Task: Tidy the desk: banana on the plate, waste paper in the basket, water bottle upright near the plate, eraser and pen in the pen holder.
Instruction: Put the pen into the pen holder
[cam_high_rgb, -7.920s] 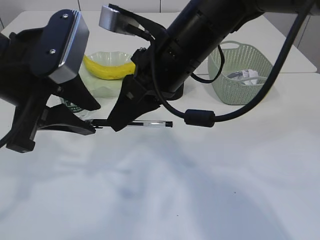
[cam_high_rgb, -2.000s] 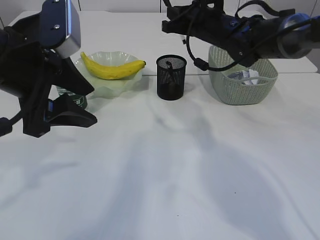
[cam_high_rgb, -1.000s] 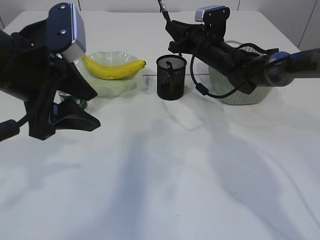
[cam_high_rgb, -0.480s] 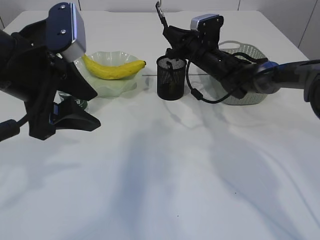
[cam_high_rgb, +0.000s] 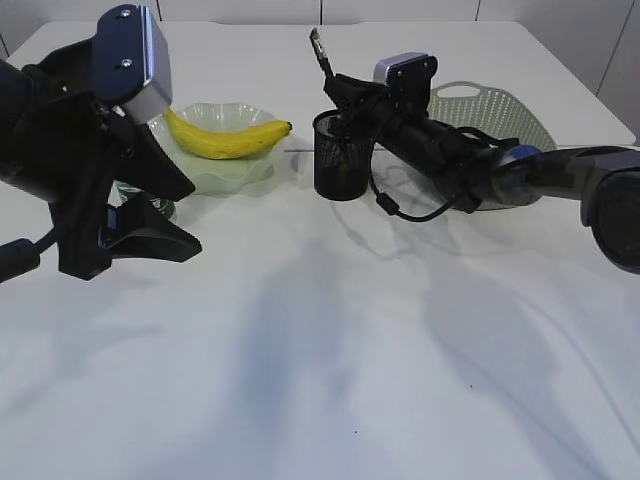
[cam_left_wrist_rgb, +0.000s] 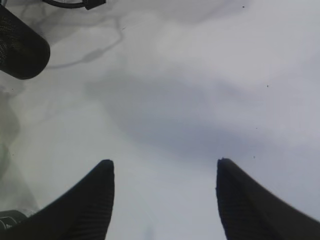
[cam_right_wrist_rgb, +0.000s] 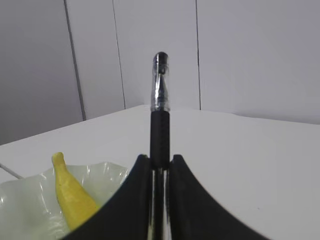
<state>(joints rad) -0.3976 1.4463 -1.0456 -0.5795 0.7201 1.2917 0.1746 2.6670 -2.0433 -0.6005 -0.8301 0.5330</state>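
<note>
Right claw (cam_high_rgb: 335, 88) clamped on pen (cam_right_wrist_rgb: 160, 120), frame centre, above mesh pen holder (cam_high_rgb: 341, 156). Left claw (cam_left_wrist_rgb: 162, 200) apart over bare worktop (cam_high_rgb: 330, 360).

A white table (cam_high_rgb: 330, 380) fills the foreground, with pale wall panels (cam_right_wrist_rgb: 240, 55) behind it.

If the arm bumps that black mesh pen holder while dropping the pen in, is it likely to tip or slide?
The pen holder looks like thin wire mesh, so probably light and apt to slide on the smooth table. It is taller than wide, so a knock near its rim might tip it. The pen, clamped in the right end effector, looks stiff enough to pass on such a knock.
</note>
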